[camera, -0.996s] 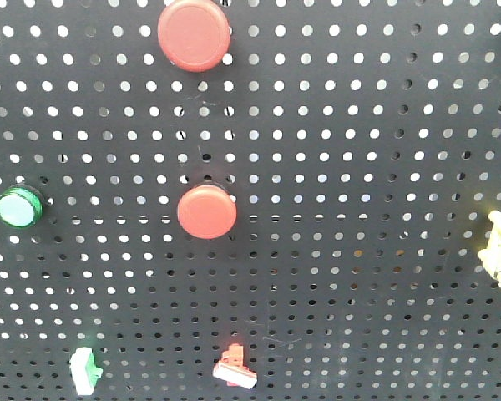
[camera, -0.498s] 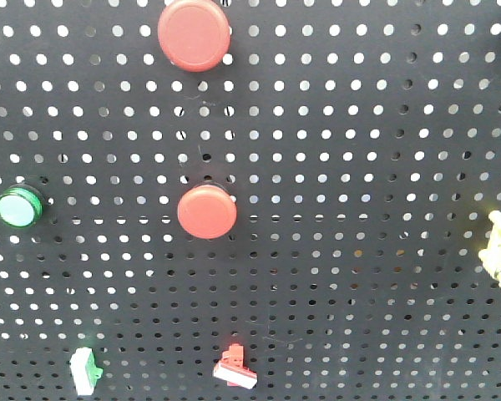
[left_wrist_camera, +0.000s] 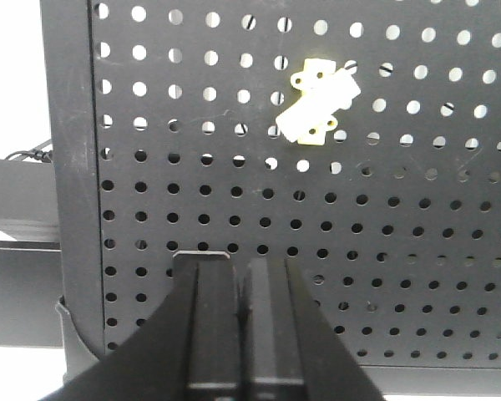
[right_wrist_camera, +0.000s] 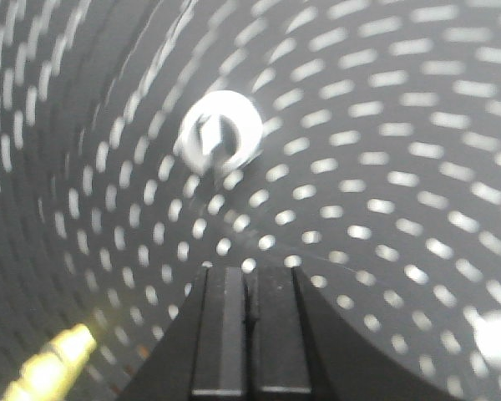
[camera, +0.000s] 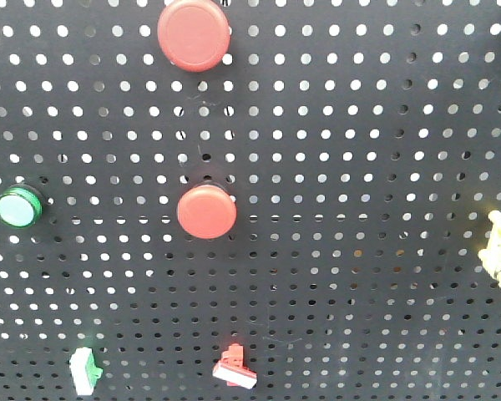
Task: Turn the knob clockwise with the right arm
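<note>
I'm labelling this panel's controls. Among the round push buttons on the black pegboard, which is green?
The green round button at the left edge, level with the lower red round button; the upper red round button sits above.

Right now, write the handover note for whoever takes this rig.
Left pincer: shut, empty, facing the pegboard, with a pale bracket above it in its view.
Right pincer: shut, empty, apart from the white knob; that view is smeared.
Done: no grip on the knob; whether it has turned cannot be told.
To do: open the right pincer, close on the knob, rotate clockwise.
</note>
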`<state>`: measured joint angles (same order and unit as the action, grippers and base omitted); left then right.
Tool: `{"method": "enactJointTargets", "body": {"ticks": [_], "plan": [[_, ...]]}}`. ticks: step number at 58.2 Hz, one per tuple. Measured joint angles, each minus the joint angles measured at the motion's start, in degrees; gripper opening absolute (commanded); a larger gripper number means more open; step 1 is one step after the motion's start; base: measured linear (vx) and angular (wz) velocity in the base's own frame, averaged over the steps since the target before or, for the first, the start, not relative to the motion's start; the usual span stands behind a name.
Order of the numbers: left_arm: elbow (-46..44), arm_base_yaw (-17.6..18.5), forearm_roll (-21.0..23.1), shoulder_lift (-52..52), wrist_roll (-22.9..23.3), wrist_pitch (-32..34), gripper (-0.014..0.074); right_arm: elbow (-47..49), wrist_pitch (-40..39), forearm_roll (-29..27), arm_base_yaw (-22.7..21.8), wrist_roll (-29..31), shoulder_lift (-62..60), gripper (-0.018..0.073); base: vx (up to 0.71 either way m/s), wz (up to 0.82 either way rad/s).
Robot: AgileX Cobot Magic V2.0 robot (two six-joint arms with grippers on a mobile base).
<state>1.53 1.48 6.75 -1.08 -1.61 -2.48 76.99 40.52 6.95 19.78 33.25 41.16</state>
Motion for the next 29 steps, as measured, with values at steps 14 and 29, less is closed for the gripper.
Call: {"method": "enactJointTargets", "body": {"ticks": [14,29], "plan": [[0.00,0.00,0.00,0.00,0.00,0.00,-0.0006,8.62,1.11,-1.18,3.21,5.25,7.83,-0.0009,0.00,0.00],[0.00,0.00,0.00,0.00,0.00,0.00,-0.0006,17.26,8.20,0.27,4.83,5.73,12.92,0.0013,0.00,0.00]]}}
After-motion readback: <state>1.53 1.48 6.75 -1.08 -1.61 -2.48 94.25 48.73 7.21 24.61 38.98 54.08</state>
